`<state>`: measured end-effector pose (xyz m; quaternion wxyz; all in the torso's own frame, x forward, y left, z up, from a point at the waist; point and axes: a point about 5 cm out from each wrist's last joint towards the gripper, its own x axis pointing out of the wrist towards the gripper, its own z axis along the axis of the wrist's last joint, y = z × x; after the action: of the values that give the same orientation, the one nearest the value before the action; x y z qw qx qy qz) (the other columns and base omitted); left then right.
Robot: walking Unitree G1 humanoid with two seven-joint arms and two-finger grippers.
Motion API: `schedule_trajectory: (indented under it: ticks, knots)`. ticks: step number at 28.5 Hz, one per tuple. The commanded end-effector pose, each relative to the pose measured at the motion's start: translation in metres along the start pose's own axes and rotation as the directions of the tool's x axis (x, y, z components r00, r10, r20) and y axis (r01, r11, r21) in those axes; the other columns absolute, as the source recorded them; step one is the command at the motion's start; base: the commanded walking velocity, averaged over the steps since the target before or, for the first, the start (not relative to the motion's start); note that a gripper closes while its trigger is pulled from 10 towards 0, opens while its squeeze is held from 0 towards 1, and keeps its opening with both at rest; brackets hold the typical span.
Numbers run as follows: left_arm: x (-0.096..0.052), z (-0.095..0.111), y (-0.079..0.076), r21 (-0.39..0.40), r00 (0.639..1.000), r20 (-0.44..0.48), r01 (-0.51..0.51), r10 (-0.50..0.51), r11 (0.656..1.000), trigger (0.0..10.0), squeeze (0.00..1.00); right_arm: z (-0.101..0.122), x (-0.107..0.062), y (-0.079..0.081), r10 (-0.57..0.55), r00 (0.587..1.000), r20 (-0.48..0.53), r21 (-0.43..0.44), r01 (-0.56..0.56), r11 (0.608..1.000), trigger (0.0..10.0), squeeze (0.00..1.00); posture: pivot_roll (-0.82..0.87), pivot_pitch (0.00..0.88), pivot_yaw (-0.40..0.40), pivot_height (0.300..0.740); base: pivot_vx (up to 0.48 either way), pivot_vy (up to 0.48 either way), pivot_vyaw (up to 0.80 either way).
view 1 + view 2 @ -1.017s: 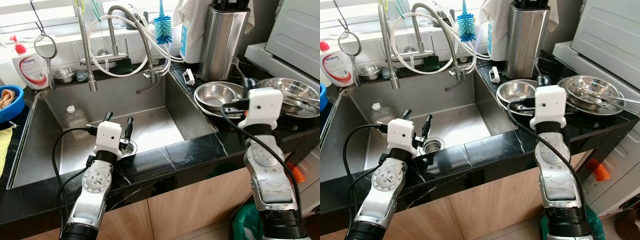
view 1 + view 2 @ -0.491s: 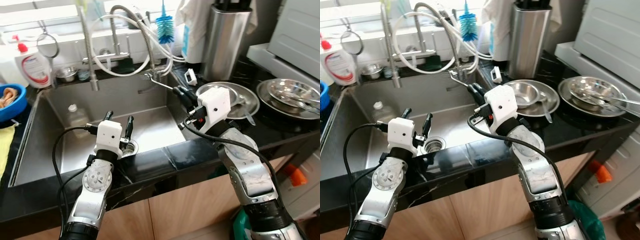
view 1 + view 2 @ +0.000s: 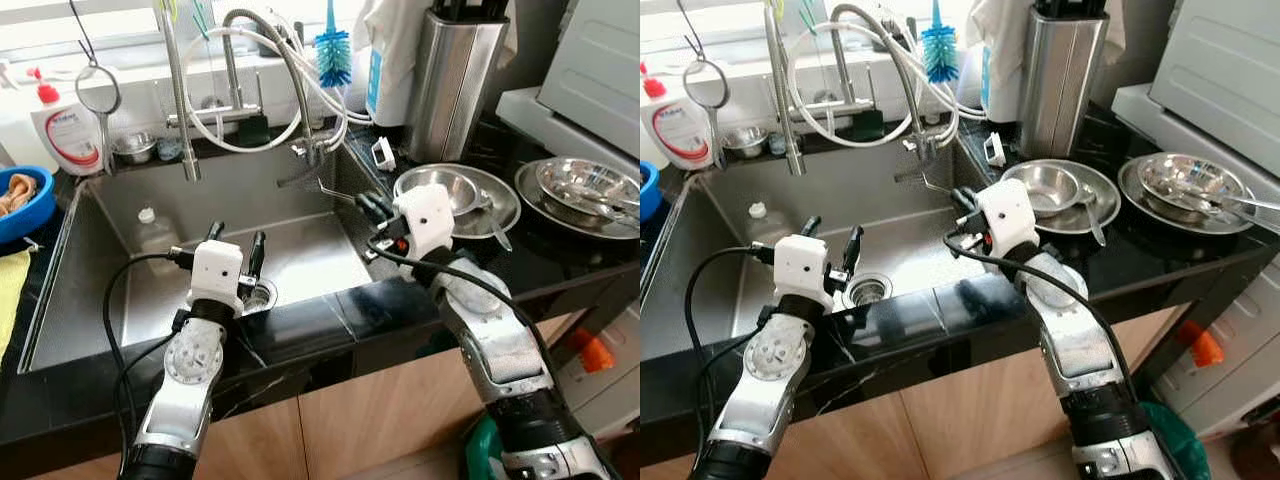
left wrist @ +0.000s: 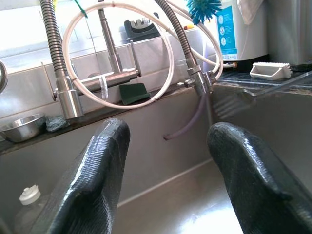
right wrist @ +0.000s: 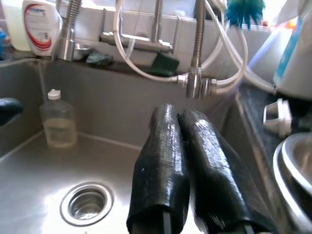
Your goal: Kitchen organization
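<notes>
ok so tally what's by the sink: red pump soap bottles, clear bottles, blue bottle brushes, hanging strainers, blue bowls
red pump soap bottles: 1
clear bottles, in the sink: 1
blue bottle brushes: 1
hanging strainers: 1
blue bowls: 1
total: 5

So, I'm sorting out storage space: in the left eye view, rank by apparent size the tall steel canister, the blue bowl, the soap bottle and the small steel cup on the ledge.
1. Tall steel canister
2. Soap bottle
3. Blue bowl, cut off by the frame edge, so its rank against the bottle is unsure
4. Small steel cup
</notes>
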<state>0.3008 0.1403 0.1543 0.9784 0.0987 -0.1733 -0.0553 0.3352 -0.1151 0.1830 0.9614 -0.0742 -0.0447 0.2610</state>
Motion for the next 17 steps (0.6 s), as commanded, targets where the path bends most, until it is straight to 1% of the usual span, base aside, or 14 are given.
schedule_trajectory:
  ticks: [1, 3, 4, 5, 6, 8, 10, 17]
  knots:
    - [-0.002, -0.001, 0.0, 0.017, 1.0, -0.004, 0.005, -0.005, 1.0, 10.0, 0.0, -0.001, 0.0, -0.005, -0.02, 1.0, -0.009, 0.044, 0.02, 0.999, 10.0, 0.0, -0.08, 0.0, 0.047, 0.74, 0.0, 0.0, 0.0]
    - [-0.002, -0.001, 0.0, 0.016, 1.0, -0.003, 0.006, -0.005, 1.0, 10.0, 0.0, -0.003, 0.0, -0.007, -0.033, 0.999, -0.024, 0.051, 0.034, 0.998, 10.0, 0.0, -0.08, 0.0, 0.045, 0.74, 0.0, 0.0, 0.0]
    - [-0.002, -0.001, 0.0, 0.017, 1.0, -0.003, 0.006, -0.006, 1.0, 10.0, 0.0, -0.009, 0.0, -0.009, -0.044, 0.998, -0.053, 0.064, 0.047, 0.997, 10.0, 0.0, -0.08, 0.0, 0.046, 0.74, 0.0, 0.0, 0.0]
    - [-0.002, -0.001, 0.0, 0.017, 1.0, -0.003, 0.006, -0.006, 1.0, 10.0, 0.0, -0.009, 0.0, -0.009, -0.044, 0.998, -0.053, 0.064, 0.047, 0.997, 10.0, 0.0, -0.08, 0.0, 0.046, 0.74, 0.0, 0.0, 0.0]
    - [-0.002, -0.001, 0.0, 0.017, 1.0, -0.003, 0.007, -0.007, 1.0, 10.0, 0.0, -0.013, -0.001, -0.008, -0.047, 0.996, -0.077, 0.064, 0.052, 0.997, 10.0, 0.0, -0.08, 0.0, 0.046, 0.74, 0.0, 0.0, 0.0]
    - [-0.003, -0.001, 0.0, 0.017, 1.0, -0.004, 0.007, -0.007, 1.0, 10.0, 0.0, -0.014, -0.001, -0.008, -0.049, 0.995, -0.083, 0.061, 0.054, 0.997, 10.0, 0.0, -0.08, 0.0, 0.046, 0.74, 0.0, 0.0, 0.0]
    - [-0.003, -0.001, 0.001, 0.019, 1.0, -0.005, 0.01, -0.01, 1.0, 10.0, 0.0, -0.018, -0.001, -0.009, -0.069, 0.992, -0.104, 0.083, 0.077, 0.994, 10.0, 0.0, -0.08, 0.0, 0.049, 0.74, 0.0, 0.0, 0.0]
    - [-0.002, 0.0, 0.0, 0.021, 1.0, -0.002, 0.016, -0.016, 1.0, 10.0, 0.0, -0.021, -0.001, -0.009, -0.079, 0.99, -0.115, 0.091, 0.089, 0.992, 10.0, 0.0, -0.07, 0.0, 0.052, 0.74, 0.0, 0.0, 0.0]
